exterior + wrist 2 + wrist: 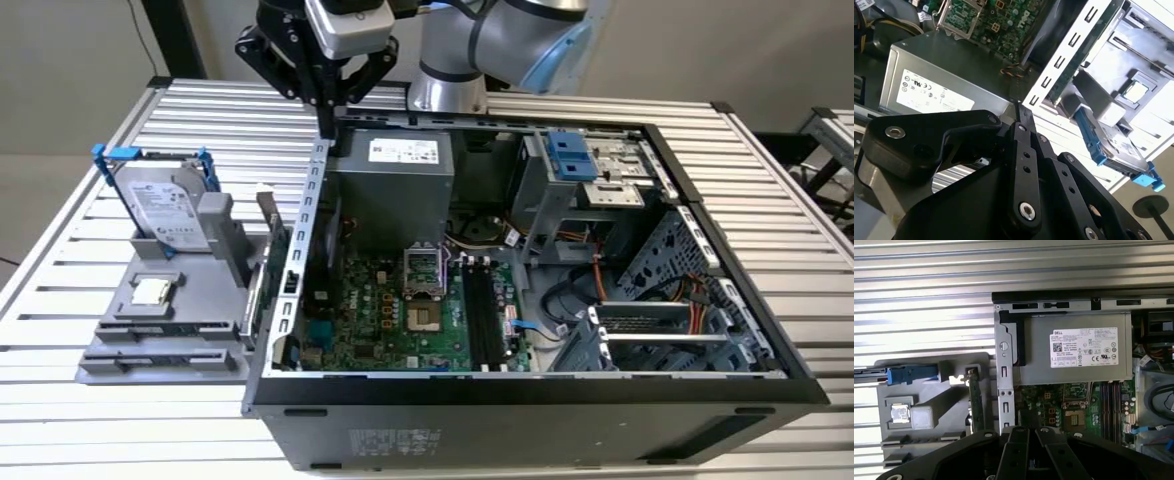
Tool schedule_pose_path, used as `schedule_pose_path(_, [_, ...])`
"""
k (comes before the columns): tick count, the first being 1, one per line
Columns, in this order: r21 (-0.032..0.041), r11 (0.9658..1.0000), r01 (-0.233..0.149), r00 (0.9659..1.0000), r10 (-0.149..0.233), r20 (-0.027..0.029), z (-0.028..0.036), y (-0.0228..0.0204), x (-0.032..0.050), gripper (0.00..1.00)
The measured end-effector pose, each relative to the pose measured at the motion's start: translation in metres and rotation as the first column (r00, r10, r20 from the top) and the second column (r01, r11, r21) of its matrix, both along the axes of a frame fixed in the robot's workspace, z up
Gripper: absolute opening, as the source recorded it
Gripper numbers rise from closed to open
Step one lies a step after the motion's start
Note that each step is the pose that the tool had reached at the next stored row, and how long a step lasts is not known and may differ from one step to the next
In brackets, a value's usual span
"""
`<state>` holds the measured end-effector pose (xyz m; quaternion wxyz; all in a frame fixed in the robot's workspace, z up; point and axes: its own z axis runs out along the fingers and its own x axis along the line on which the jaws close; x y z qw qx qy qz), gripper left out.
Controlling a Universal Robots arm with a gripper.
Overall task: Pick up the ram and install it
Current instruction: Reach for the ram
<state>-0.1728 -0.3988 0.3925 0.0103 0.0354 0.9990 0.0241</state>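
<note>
The ram (278,262) stands on edge in the grey holder (174,300), just outside the open computer case (534,385) on the exterior view's left. In the first wrist view the ram (974,402) is a thin dark strip beside the case wall. In the second wrist view the ram (1079,65) runs behind the white slotted wall. My gripper (326,126) hangs above the case's rear corner, well above the ram and apart from it. Its black fingers (1021,440) sit together with nothing between them. The gripper (1021,107) also fills the second wrist view's foreground.
A silver hard drive (167,205) in a blue frame leans in the holder, with a small chip (151,290) lying in front. Inside the case are the power supply (394,190), the green motherboard (387,310) with long black slots (483,315), and drive cages (667,300).
</note>
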Motion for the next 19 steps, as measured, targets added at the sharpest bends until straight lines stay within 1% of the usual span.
schedule_pose_path(19, [-0.0002, 1.0000, 0.000, 1.0000, 0.000, -0.0001, 0.0000, 0.0000, -0.0107, 0.00])
